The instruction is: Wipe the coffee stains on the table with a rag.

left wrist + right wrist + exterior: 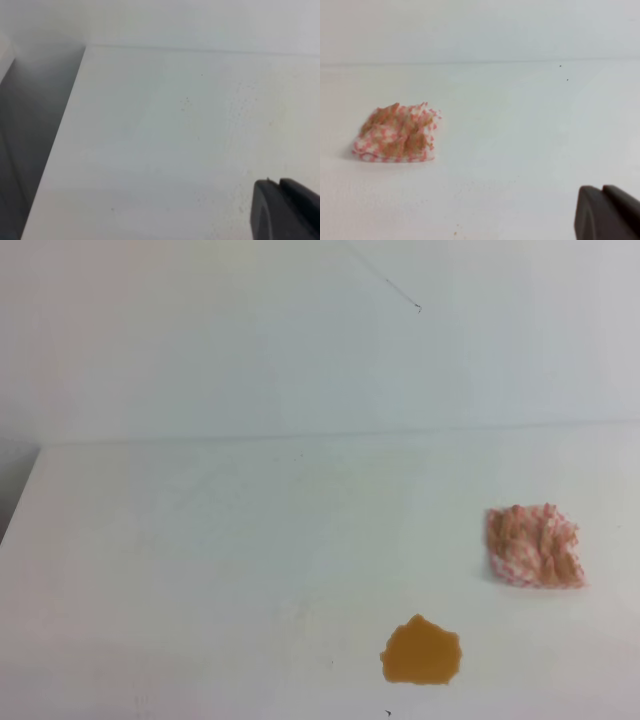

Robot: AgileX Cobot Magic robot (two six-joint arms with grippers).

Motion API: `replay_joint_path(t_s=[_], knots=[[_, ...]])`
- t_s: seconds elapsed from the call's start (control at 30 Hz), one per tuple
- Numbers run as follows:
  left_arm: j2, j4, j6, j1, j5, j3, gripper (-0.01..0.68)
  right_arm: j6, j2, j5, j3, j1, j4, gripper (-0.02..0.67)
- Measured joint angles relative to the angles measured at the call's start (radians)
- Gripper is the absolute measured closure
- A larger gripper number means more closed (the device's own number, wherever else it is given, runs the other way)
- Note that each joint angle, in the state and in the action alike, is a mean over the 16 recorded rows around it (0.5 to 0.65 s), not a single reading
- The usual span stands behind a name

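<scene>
The coffee stain (pixel 421 651) is an orange-brown blotch near the front of the white table (pixel 200 540), right of centre. The rag (pixel 534 546), a bunched red-and-white checked cloth with tan patches, lies behind and to the right of the stain, apart from it. It also shows at the left of the right wrist view (pixel 397 133). No gripper shows in the high view. Only a dark finger (pixel 285 210) of my left gripper shows, over bare table. A dark finger (pixel 606 212) of my right gripper shows, well short of the rag. Both jaws are mostly out of frame.
A white wall (pixel 300 340) rises behind the table's straight far edge. The table's left edge (pixel 55 150) drops off to a grey gap. A thin dark wire (pixel 395 290) hangs against the wall.
</scene>
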Motion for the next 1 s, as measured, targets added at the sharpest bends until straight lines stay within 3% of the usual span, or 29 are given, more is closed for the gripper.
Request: replay_joint_path(t_s=[1.0], knots=[[-0.008, 0.000, 0.001, 0.000, -0.007, 0.019, 0.673, 0.000, 0.000, 0.000, 0.000, 0.000, 0.000, 0.652]])
